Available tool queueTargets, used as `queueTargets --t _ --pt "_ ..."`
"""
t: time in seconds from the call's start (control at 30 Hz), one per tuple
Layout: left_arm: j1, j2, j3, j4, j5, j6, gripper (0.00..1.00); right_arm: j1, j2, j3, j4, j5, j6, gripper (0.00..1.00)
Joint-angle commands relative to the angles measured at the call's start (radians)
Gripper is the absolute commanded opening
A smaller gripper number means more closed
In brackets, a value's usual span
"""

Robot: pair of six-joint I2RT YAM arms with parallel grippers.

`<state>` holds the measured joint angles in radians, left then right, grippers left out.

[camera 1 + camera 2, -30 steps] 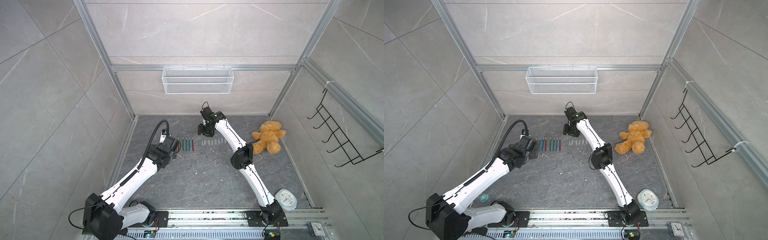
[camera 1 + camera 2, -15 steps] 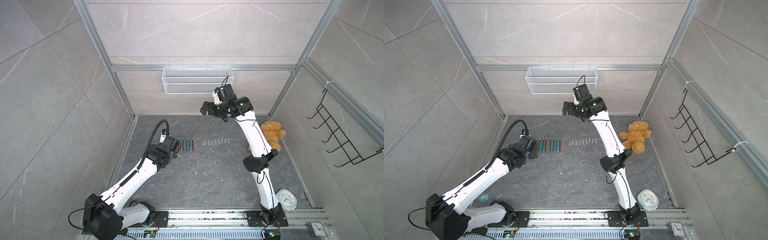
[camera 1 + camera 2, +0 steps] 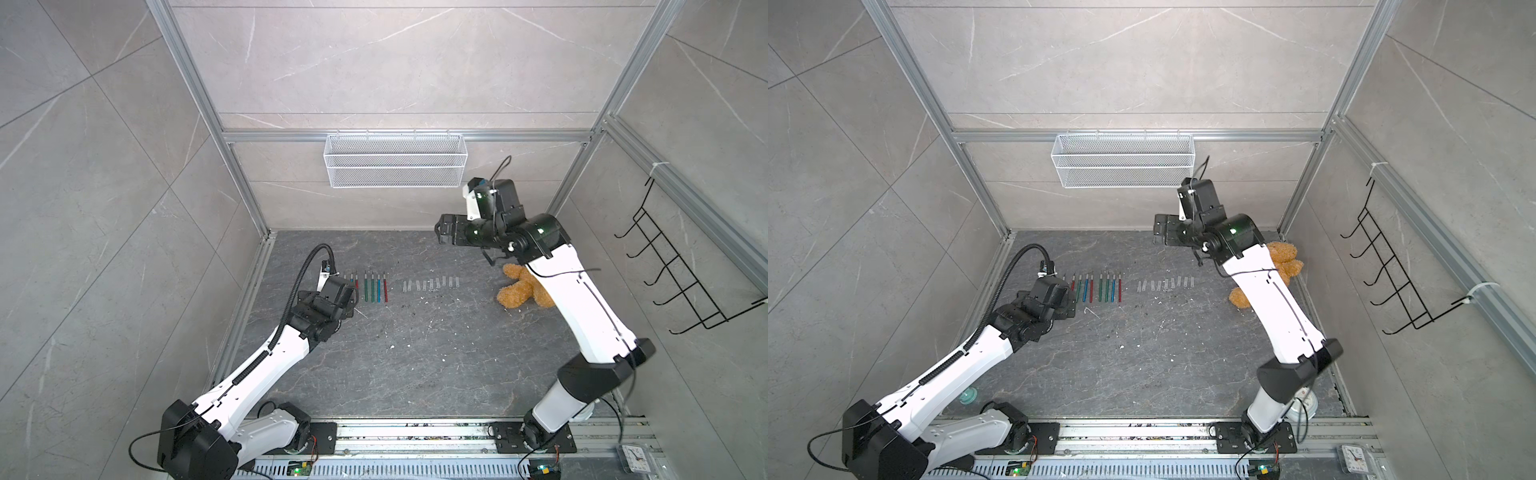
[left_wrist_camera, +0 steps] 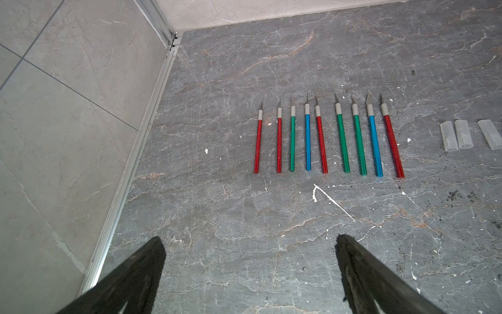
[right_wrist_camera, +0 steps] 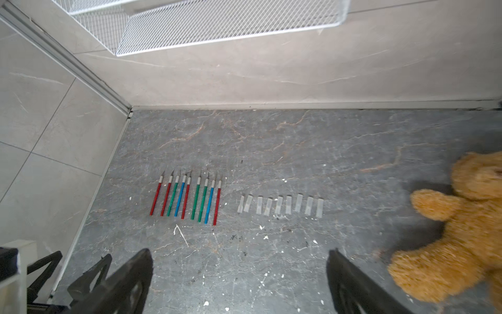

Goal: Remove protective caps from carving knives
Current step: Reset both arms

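Note:
Several carving knives (image 4: pixel 326 136) with red, green and blue handles lie side by side on the grey floor, their blades bare; they show in both top views (image 3: pixel 376 286) (image 3: pixel 1104 286) and the right wrist view (image 5: pixel 187 198). To their right lies a row of several protective caps (image 5: pixel 279 204) (image 3: pixel 432 284) (image 3: pixel 1165 284), small clear tubes, each apart from the knives. My left gripper (image 4: pixel 250 239) hovers well above the floor at the left end of the knife row, open and empty. My right gripper (image 5: pixel 240 251) (image 3: pixel 440 230) hangs high above the back of the floor, open and empty.
A brown teddy bear (image 3: pixel 519 291) (image 5: pixel 461 231) lies right of the caps, partly under my right arm. A white wire basket (image 3: pixel 395 166) hangs on the back wall near my right wrist. A black hook rack (image 3: pixel 681 282) is on the right wall.
My right arm has risen from the floor by the caps and swung up and to the right, its jaws opening wide. The left arm, knives and caps have not moved.

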<state>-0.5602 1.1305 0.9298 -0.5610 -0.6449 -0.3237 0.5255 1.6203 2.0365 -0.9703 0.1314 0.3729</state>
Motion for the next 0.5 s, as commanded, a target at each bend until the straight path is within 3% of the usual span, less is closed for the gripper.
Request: queueTargets --t 0.0,0.33,0.47 --pt "0.005 -0.033 -0.018 0.064 -0.005 0.025 1.0 0.005 -0.104 -0.121 0.126 0.102 -0.045 1.0" --pt "0.005 -0.016 -0.024 0.053 -0.026 -0.005 1.0 -0.021 -0.284 -0.502 0.227 0.268 -0.086 1.0" --pt "0.005 -0.026 -0.032 0.058 -0.055 -0.024 1.0 -0.063 -0.394 -0.741 0.386 0.321 -0.089 1.0"
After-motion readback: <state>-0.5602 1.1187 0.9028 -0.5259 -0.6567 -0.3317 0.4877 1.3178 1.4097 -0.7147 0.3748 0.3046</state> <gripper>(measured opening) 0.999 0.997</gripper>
